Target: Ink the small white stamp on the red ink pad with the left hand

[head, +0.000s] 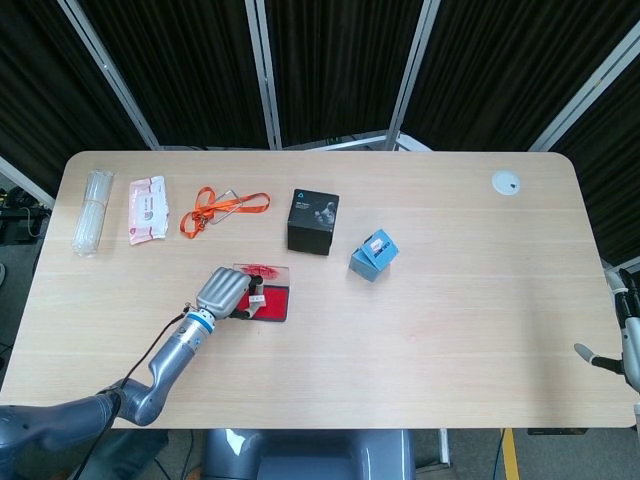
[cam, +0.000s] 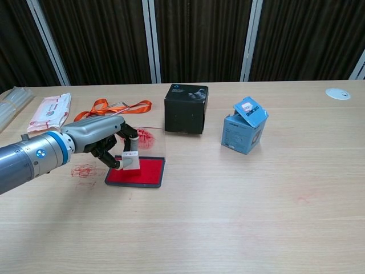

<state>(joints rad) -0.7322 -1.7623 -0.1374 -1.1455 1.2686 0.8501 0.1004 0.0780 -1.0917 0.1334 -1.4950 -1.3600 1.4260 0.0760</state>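
My left hand (cam: 100, 138) (head: 222, 291) pinches the small white stamp (cam: 130, 160) (head: 255, 298) between thumb and fingers. The stamp stands upright with its base on the red ink pad (cam: 142, 173) (head: 273, 303), near the pad's left edge. The pad lies flat on the table, its clear lid (cam: 149, 140) standing up behind it with red smears. My right hand (head: 622, 340) shows only at the far right edge of the head view, away from everything, and its fingers are too cropped to read.
A black box (cam: 186, 108) and a blue carton (cam: 246, 132) stand behind and right of the pad. An orange lanyard (cam: 117, 106), a wipes packet (cam: 51, 111) and a clear tube bundle (head: 92, 211) lie at the back left. Red ink marks (cam: 85, 171) stain the table.
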